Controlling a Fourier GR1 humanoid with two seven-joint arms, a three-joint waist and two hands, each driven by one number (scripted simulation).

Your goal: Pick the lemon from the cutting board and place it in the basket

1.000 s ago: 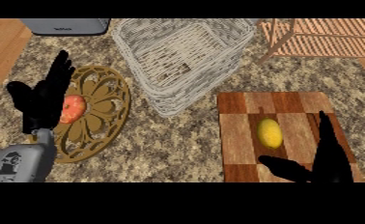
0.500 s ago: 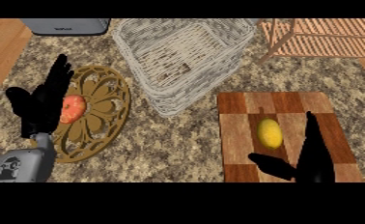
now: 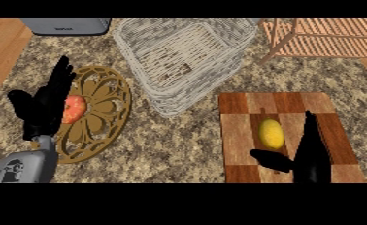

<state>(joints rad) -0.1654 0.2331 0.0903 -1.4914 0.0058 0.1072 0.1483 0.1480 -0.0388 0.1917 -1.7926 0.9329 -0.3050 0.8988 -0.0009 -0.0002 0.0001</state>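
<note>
A yellow lemon point(image 3: 271, 133) lies near the middle of the striped wooden cutting board point(image 3: 243, 110) at the right of the counter. My right hand point(image 3: 309, 156) hovers over the board's near right part, fingers straight and pointing away, thumb stretched left just below the lemon; it is open and not touching the fruit. The pale wicker basket point(image 3: 183, 56) stands tilted at the back centre, with nothing visible in it. My left hand point(image 3: 47, 104) rests open at the left edge, fingers up.
A round ornate wooden trivet point(image 3: 104, 117) lies at the left with an orange-red fruit point(image 3: 74, 109) on it, partly behind my left hand. A grey appliance point(image 3: 66, 25) sits at the back left. A wooden rack point(image 3: 315, 37) stands at the back right.
My right hand has moved left and forward over the board, closing in on the lemon. The left hand, lemon and basket have stayed put.
</note>
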